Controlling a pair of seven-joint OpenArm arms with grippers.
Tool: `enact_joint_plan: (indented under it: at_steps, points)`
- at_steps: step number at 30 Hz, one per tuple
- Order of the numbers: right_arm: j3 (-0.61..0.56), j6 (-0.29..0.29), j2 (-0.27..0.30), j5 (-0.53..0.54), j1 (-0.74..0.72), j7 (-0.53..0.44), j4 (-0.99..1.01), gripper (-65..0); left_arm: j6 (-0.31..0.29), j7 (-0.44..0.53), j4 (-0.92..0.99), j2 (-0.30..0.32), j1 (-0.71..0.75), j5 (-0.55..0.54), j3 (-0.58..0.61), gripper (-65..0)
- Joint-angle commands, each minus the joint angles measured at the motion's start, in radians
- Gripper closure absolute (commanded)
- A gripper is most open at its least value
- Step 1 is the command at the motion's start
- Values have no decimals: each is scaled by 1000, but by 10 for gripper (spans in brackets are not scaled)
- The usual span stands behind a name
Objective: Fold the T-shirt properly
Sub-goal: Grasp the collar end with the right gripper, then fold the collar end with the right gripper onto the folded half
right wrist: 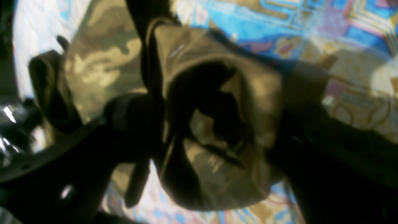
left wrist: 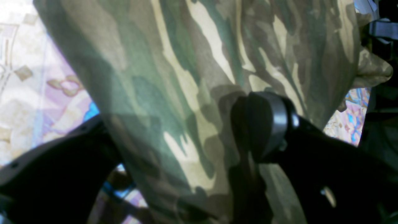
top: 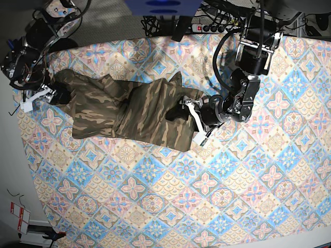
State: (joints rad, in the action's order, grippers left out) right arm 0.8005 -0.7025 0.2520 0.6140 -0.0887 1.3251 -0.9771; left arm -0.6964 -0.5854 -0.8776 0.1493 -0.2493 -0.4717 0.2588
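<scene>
The camouflage T-shirt (top: 129, 111) lies crumpled in a long band across the patterned cloth. My left gripper (top: 187, 117) is at the shirt's right end. In the left wrist view the left gripper (left wrist: 183, 121) stands part open, with the T-shirt (left wrist: 174, 62) draped between its dark fingers (left wrist: 267, 124). My right gripper (top: 55, 94) is at the shirt's left end. In the right wrist view the right gripper (right wrist: 217, 105) stands wide, with a bunched fold of T-shirt (right wrist: 248, 93) sitting between its jaws.
A pastel blue-pink tile-patterned cloth (top: 217, 196) covers the whole table. Cables and a power strip (top: 212, 23) lie beyond the far edge. A small red-and-white tag (top: 18, 217) sits off the table's near left corner.
</scene>
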Motion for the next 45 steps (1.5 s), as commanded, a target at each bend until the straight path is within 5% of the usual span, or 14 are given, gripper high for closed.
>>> enact_joint_plan:
  at_steps: [1, 10, 13, 19, 28, 33, 45]
  points:
    - [-48, 4, -35, -7, 0, 71, 13, -499, -2, -41, 1, -1, -3, 24, 6, -488]
    - [-168, 4, -53, 20, -7, 71, 10, -474, -2, -41, 1, -1, 11, 24, 6, -488]
    - [-169, 4, -58, 19, -1, 63, -32, -350, -2, -41, 1, -1, 12, 24, 7, -488]
    - [-163, 4, -53, 17, -13, 66, -65, -3, -2, -41, -1, -9, 23, 24, 7, -488]
    - [-169, 4, -15, 16, -95, 67, -104, -31, -2, -41, -1, -52, 25, 24, 17, -488]
    - [-206, 4, -15, 17, -127, 71, -182, -31, -2, -40, -2, -76, 23, 14, 118, -488]
    - [-510, 4, -20, 19, -122, 71, -515, -31, -2, -35, -1, -136, 21, 20, 133, -488]
